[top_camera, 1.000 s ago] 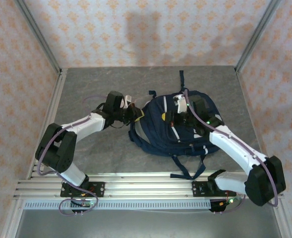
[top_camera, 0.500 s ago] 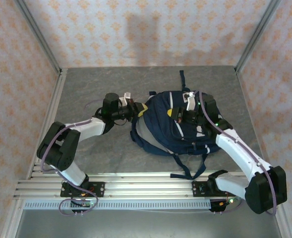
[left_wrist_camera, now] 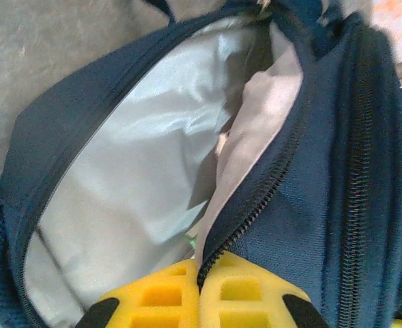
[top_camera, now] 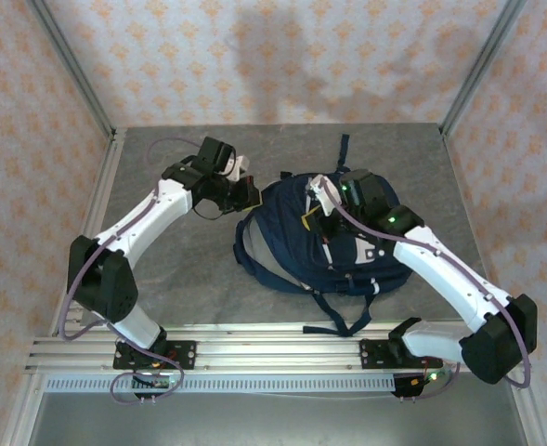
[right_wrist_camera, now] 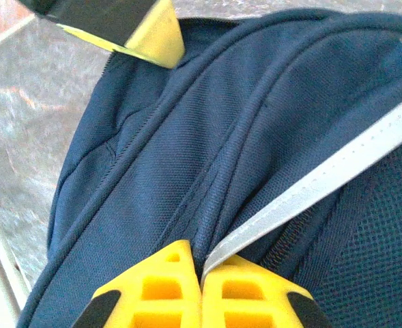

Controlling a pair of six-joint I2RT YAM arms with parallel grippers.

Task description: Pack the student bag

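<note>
Student bag (top_camera: 287, 243), navy, lies at the middle of the bench (top_camera: 189, 279), its main compartment unzipped and showing pale lining (left_wrist_camera: 139, 178). Left gripper (left_wrist_camera: 201, 290) is pinched together on the zipper edge (left_wrist_camera: 255, 198) of that opening. Right gripper (right_wrist_camera: 201, 283) is clamped on a fabric fold beside the light stripe (right_wrist_camera: 337, 171).

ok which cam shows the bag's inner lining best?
Left wrist: it looks straight through the open zipper at the pale lining. Top external shows the whole student bag with a sliver of lining. Right wrist shows outer navy fabric and the light stripe.
</note>
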